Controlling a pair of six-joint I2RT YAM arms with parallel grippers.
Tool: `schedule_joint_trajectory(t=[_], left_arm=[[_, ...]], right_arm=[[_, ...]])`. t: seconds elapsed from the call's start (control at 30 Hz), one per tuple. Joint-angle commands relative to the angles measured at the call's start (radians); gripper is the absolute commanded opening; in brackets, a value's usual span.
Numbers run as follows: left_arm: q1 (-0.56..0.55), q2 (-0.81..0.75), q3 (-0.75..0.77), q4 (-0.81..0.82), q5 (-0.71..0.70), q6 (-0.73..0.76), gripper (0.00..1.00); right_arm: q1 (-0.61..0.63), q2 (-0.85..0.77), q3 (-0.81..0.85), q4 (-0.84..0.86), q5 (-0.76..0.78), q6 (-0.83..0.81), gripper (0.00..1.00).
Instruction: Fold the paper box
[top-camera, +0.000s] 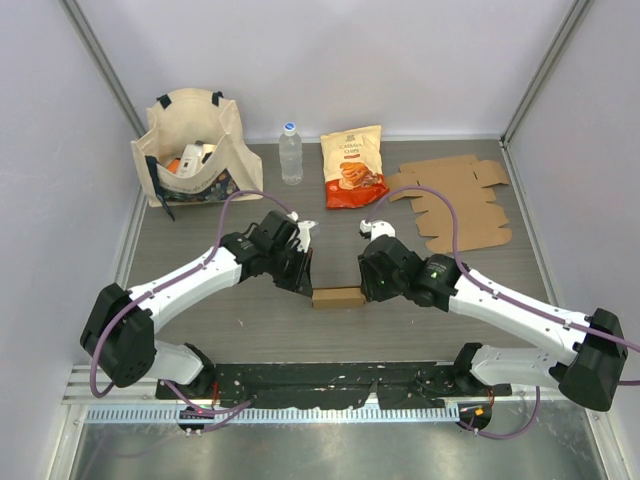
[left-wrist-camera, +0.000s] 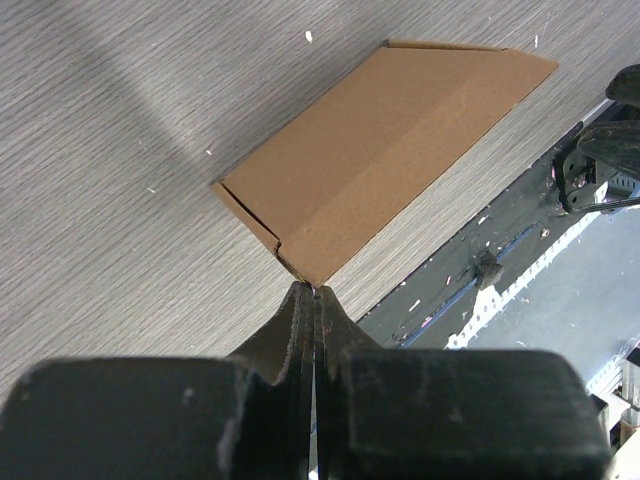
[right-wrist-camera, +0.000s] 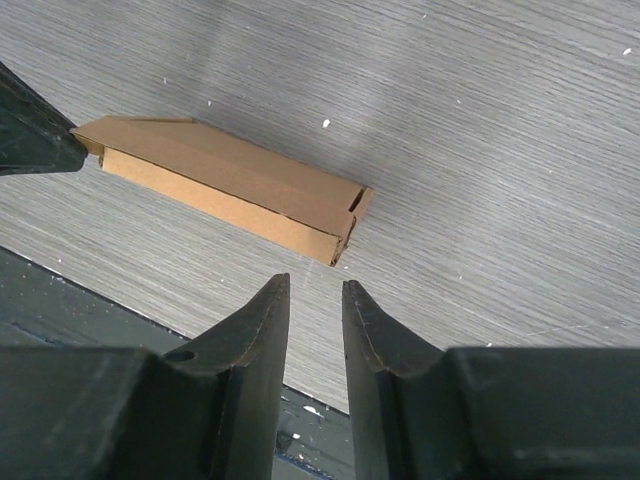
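Surface (top-camera: 330, 335) of grey wood grain lies beneath everything, with the two arms reaching in from its near edge. The left arm (top-camera: 190, 280) and the right arm (top-camera: 510, 305) bend toward each other and meet close to the middle of that edge.

A cream tote bag (top-camera: 195, 145) stands in the far left corner, its mouth open and small items showing inside. A flat, unfolded sheet of brown cardboard (top-camera: 460, 205) lies toward the far right corner. An orange snack bag (top-camera: 353, 165) lies near the middle of the far edge, and a clear water bottle (top-camera: 290, 155) stands upright just to its left, between the snack bag and the tote.

The paper box (top-camera: 338, 297) is a small, low, brown folded shape held above the surface near the middle of the near edge, between the two hands. In the left wrist view the box (left-wrist-camera: 390, 150) is closed, with a flap seam showing at its near corner.

The left hand (left-wrist-camera: 313, 290) has its fingers pressed together, their tips gripping that corner of the box. The right hand (right-wrist-camera: 315, 290) has its fingers a narrow gap apart with nothing between them, poised just beside the opposite end of the box (right-wrist-camera: 230, 185) without touching it.
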Motion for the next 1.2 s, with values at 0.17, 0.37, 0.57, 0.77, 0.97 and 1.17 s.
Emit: schedule_joint_trajectory(t=[0.17, 0.37, 0.57, 0.77, 0.97, 1.17], left_arm=[[-0.007, -0.029, -0.003, 0.005, -0.016, 0.006, 0.02], [-0.009, -0.029, 0.0, 0.002, -0.013, 0.008, 0.02], [-0.01, -0.029, 0.001, 0.002, -0.013, 0.012, 0.02], [-0.013, -0.024, 0.001, 0.005, -0.01, 0.014, 0.01], [-0.015, -0.025, 0.0, 0.005, -0.01, 0.017, 0.01], [-0.015, -0.025, 0.0, 0.005, -0.01, 0.02, 0.01]], right_arm=[[-0.011, 0.01, 0.023, 0.03, 0.017, -0.065, 0.33], [-0.018, 0.062, 0.028, 0.069, -0.002, -0.076, 0.24], [-0.02, 0.074, 0.017, 0.077, 0.029, -0.083, 0.18], [-0.021, 0.092, 0.019, 0.079, 0.038, -0.088, 0.18], [-0.02, 0.096, 0.017, 0.077, 0.05, -0.09, 0.22], [-0.023, 0.105, 0.026, 0.069, 0.06, -0.094, 0.25]])
